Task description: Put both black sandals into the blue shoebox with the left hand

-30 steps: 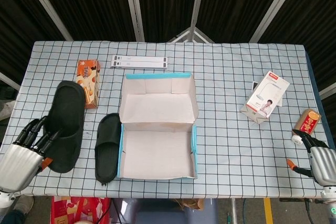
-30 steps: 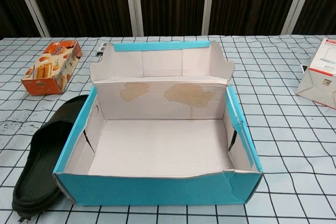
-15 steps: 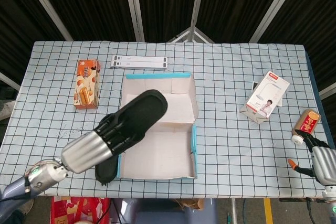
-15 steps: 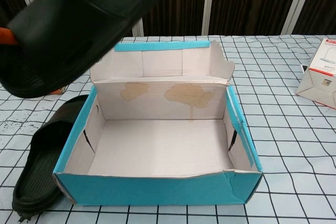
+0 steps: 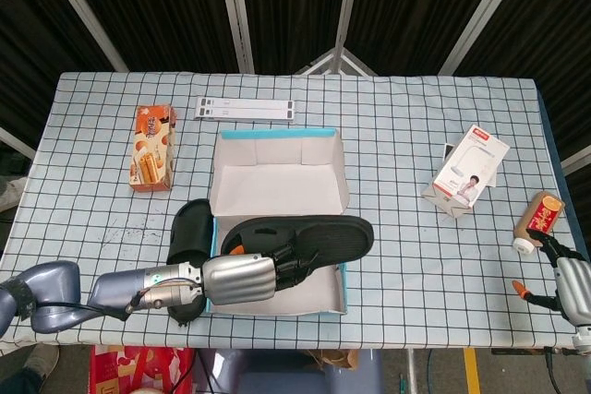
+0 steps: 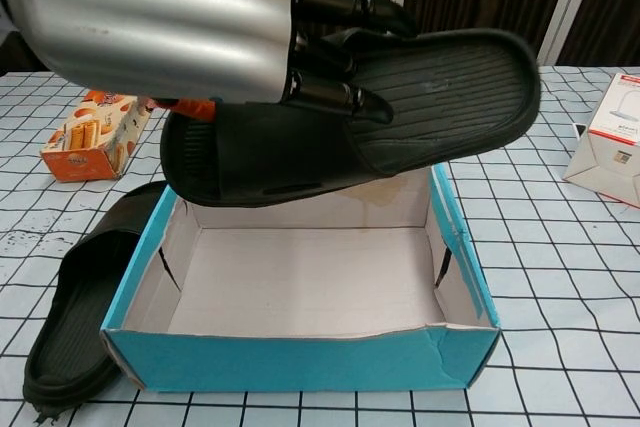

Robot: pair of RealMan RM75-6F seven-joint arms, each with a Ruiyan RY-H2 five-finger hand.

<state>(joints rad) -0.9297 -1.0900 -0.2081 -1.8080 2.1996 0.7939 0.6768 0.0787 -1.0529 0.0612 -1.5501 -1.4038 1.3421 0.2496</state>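
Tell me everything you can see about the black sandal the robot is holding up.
The held sandal is a black slide that looks like soft rubber or foam, with a ribbed surface facing the chest camera and a broad strap. The left hand grips it around the middle, the fingers over the ribbed surface. It hangs in the air, lying crosswise above the open blue shoebox, touching nothing but the hand.
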